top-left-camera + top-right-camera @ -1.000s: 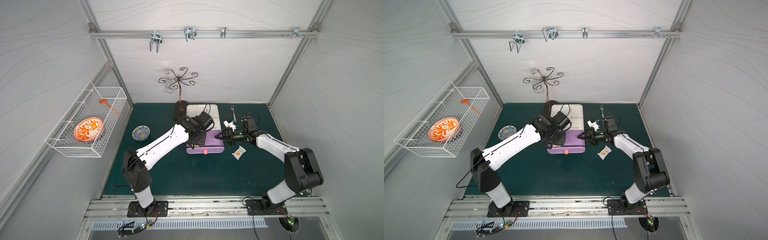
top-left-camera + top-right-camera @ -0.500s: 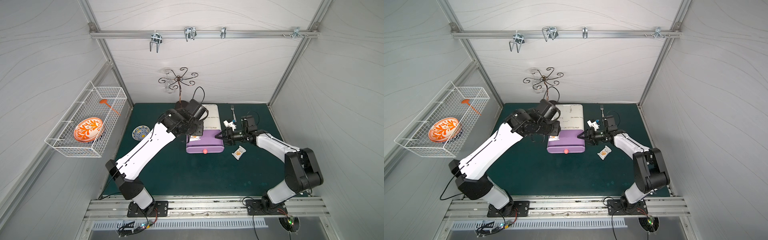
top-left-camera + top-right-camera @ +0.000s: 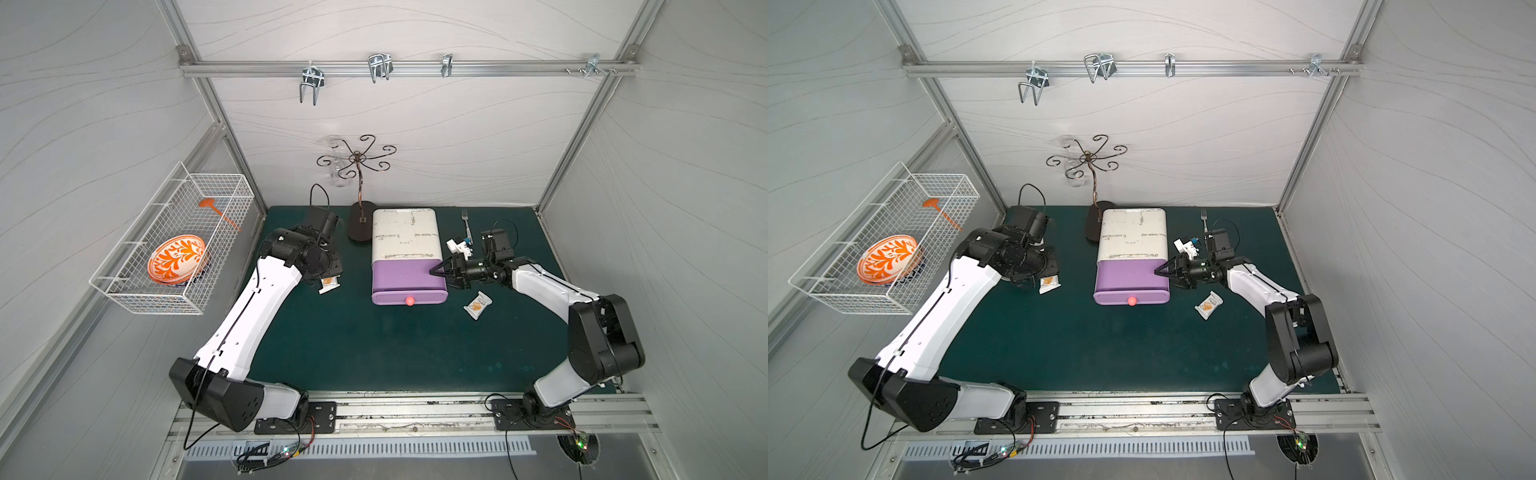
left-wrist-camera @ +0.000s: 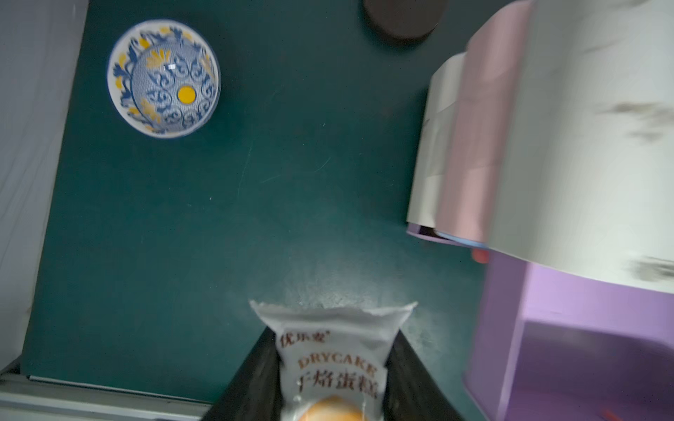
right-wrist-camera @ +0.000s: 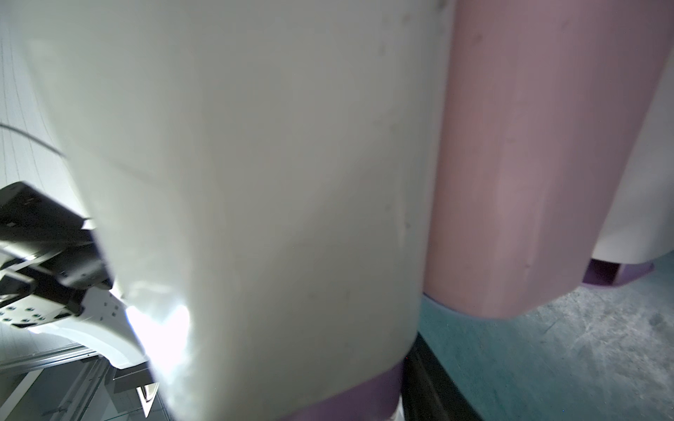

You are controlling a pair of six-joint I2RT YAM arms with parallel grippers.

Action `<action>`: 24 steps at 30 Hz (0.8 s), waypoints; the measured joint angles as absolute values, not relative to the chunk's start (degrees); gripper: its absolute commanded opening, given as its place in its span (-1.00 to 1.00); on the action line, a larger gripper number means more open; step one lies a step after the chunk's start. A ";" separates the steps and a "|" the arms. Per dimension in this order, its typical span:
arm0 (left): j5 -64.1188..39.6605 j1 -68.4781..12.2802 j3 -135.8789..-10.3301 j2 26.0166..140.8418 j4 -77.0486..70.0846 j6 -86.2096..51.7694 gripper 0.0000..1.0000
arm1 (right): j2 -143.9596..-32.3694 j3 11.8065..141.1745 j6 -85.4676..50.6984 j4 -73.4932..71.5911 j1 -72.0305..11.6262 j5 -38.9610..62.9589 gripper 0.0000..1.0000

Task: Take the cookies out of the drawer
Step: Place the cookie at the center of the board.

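- left gripper (image 4: 332,340) is clamped on a cookie pack (image 4: 333,364), one finger on either side. the pack's long axis runs the same way as the fingers, w/ the crimped end poking out past the tips, away from the wrist.
- straight under that is bare green mat (image 3: 353,340). the pack hangs well above it, not touching. so imo the next move = lower + let go, nothing in the way underneath.
- drawer (image 3: 390,296) is off to the robot's right of that hand, well apart, pulled out of the white cabinet (image 3: 405,235). the inside looks plain purple in both top views, no pack in there that I can see, tho the bit under the cabinet is hidden.
- right gripper (image 3: 436,272) is at the drawer's other side, tips right at the side wall. can't tell if it's pinching the wall or just leaning on it, since the right wrist cam shows mostly cabinet.
- furthest out is a 2nd cookie pack (image 3: 478,305), flat on the mat near the right gripper, lying slanted. right arm is way nearer to that one.
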State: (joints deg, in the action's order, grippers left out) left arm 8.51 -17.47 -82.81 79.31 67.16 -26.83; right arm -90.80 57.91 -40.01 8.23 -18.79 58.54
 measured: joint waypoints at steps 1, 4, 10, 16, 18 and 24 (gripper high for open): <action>7.94 -16.49 -79.96 79.94 65.67 -26.68 -0.17 | -90.80 57.91 -39.99 8.29 -18.81 58.52 -0.08; 6.61 -14.20 -73.19 82.32 60.64 -26.44 -0.17 | -90.83 58.06 -39.81 8.67 -18.81 58.50 -0.08; 6.02 -12.73 -66.35 87.29 52.05 -26.46 0.17 | -90.83 58.67 -39.38 9.65 -18.81 58.24 -0.08; 5.28 -12.73 -66.11 87.48 47.99 -26.68 0.39 | -90.83 59.31 -39.13 10.41 -18.81 57.69 -0.08; 5.23 -12.73 -66.48 87.50 48.10 -26.61 0.44 | -90.83 59.31 -39.13 10.48 -18.85 57.67 -0.08; 3.73 -12.73 -68.71 84.53 50.02 -27.73 0.48 | -90.83 59.31 -39.16 10.59 -18.90 57.54 -0.08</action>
State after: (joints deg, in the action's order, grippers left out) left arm 3.73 -12.73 -68.71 84.53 50.02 -27.73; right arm -90.83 59.31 -39.16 10.59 -18.90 57.54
